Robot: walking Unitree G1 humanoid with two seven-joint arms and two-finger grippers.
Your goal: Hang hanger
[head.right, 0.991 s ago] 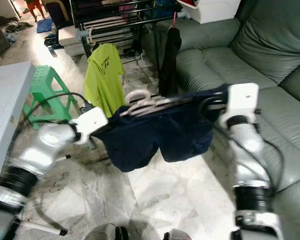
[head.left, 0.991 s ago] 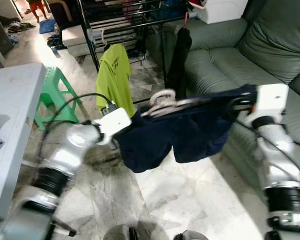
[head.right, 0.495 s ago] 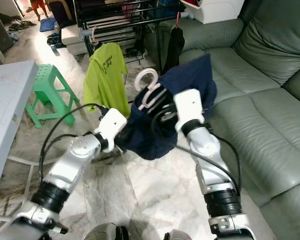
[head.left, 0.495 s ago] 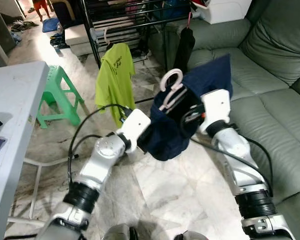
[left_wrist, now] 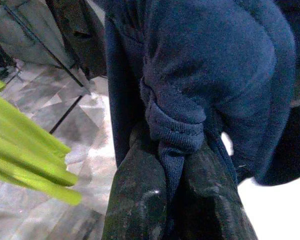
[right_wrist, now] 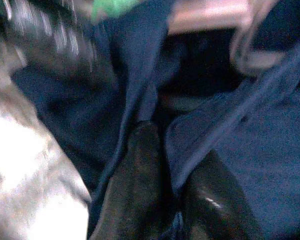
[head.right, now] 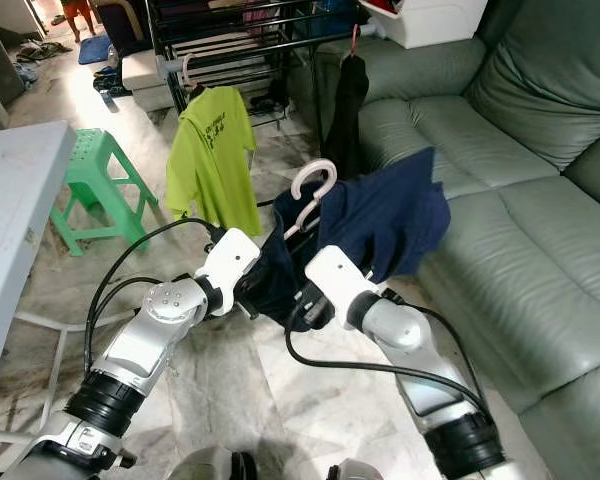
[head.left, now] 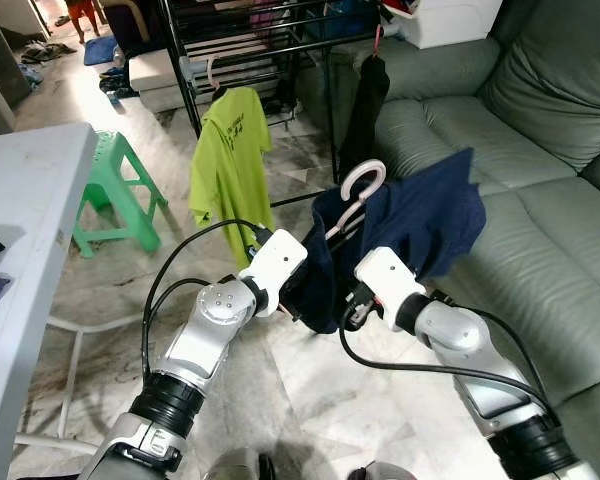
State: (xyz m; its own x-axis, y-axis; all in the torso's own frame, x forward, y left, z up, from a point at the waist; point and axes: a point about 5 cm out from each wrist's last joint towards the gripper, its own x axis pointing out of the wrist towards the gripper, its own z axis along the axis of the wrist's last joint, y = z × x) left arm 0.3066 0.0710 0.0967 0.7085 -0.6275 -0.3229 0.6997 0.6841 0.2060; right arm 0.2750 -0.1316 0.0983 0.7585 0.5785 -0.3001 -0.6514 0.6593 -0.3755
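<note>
A navy garment (head.left: 420, 220) hangs bunched on a pale hanger, whose hook (head.left: 363, 180) sticks up above the cloth. Both arms meet under it at mid-picture. My left gripper (left_wrist: 172, 150) is shut on a rolled fold of the navy cloth. My right gripper (right_wrist: 165, 145) is shut on another navy fold, close beside the left one (head.left: 298, 298). The cloth hides most of the hanger's bar. The black drying rack (head.left: 270, 40) stands beyond, with a lime-green shirt (head.left: 227, 160) and a black garment (head.left: 365, 105) hanging from it.
A grey-green sofa (head.left: 520, 120) runs along the right, with a white box (head.left: 450, 20) at its top. A green plastic stool (head.left: 115, 190) and a white table (head.left: 20, 220) stand at the left. Marble floor (head.left: 310, 390) lies below the arms.
Both arms have drawn together, the right one lower. The right arm swung in toward the left, so the once spread garment is bunched and the hook has shifted right.
</note>
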